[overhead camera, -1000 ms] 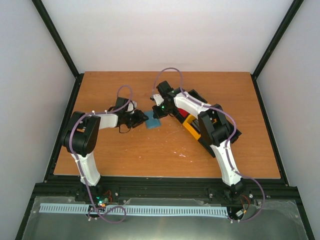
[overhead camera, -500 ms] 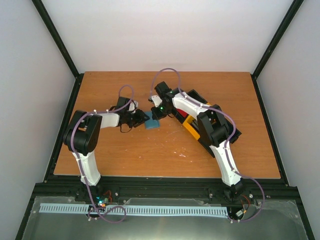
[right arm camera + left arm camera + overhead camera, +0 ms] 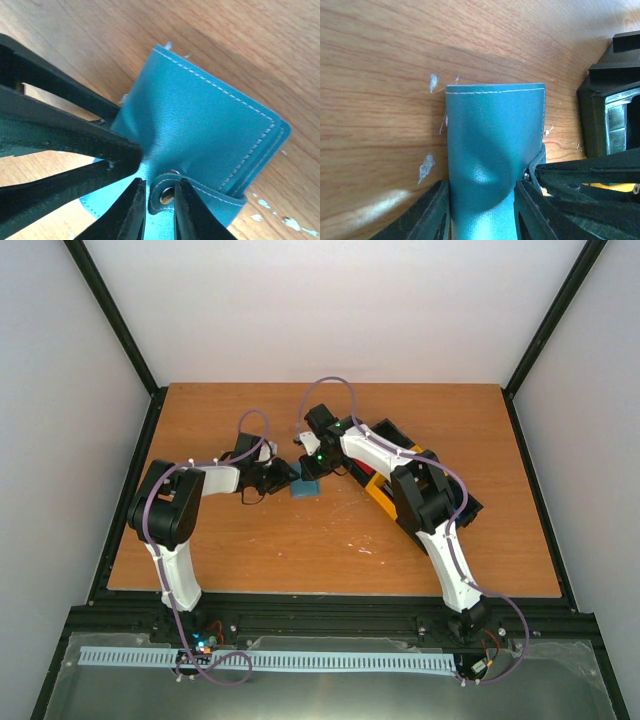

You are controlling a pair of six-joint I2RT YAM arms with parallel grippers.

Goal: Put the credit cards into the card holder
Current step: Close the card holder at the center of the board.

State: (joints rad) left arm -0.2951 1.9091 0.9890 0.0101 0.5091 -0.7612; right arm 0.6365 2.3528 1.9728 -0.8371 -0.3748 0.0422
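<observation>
a: where's the card holder (image 3: 305, 487)?

b: near the middle of the table (image 3: 300, 570), right between the two claws and just left of the black-and-yellow tray (image 3: 385, 502).

a: and against the left claw (image 3: 482, 202)?

b: its near end sits between that claw's two fingers (image 3: 432, 212), one against each long side. the leather dents in there, so the left claw is clamped on the holder.

a: which way does it point?

b: in the left wrist view its long axis runs straight out from the claw, and the stitched short edge is the far end. it lies flat side up and folded shut. from above it's too small to read the axis.

a: the right claw (image 3: 159, 200)?

b: it comes in from the other side, tips down at the snap tab (image 3: 200, 200). there's only a narrow gap, and the metal stud of the tab sits in it. i can't tell whether the tips pinch the tab or only stand on either side of it.

a: anything else in that view?

b: the layered edges of the holder show at its far corner, away from the tab.
</observation>
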